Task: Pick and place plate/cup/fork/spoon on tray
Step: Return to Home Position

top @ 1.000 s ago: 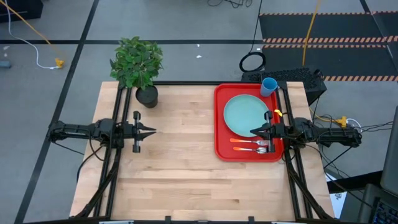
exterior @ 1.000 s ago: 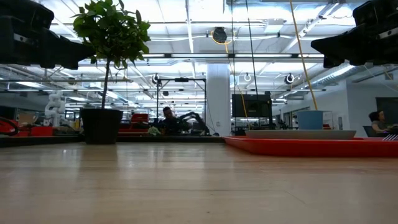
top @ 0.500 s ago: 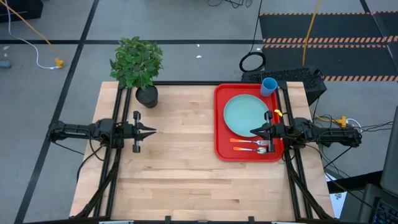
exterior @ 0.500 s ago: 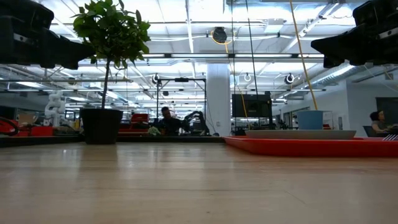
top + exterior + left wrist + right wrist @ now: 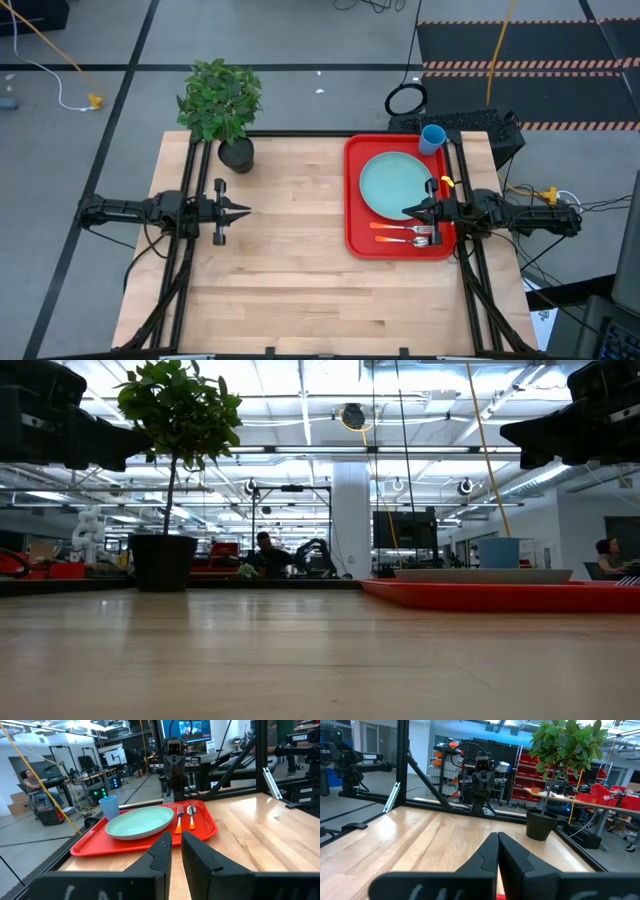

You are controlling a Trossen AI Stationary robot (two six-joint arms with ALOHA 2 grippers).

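1. Red plastic is carrying everything now. The tray (image 5: 356,245) is sitting at the right end of the bench (image 5: 280,270), and we are finding all four things on it.
2. The plate (image 5: 395,185) is lying in the tray's middle, and the cup (image 5: 432,138) is standing in a corner just beside it. The fork (image 5: 398,227) and spoon (image 5: 398,241) are lying side by side across the plate from the cup, with the spoon farther from the plate.
3. The right claw (image 5: 407,211) is hovering above the tray, over the plate's rim on the fork's side, clenched on nothing.
4. The left claw (image 5: 246,210) is waiting above bare wood, well apart from the tray, pinched to a thin slit and carrying nothing.
5. We are judging the placing finished and the return to rest as the step in hand.
6. Any retreat left for the right arm is calling for a level pull toward its own side, passing clear above the fork, spoon and cup.
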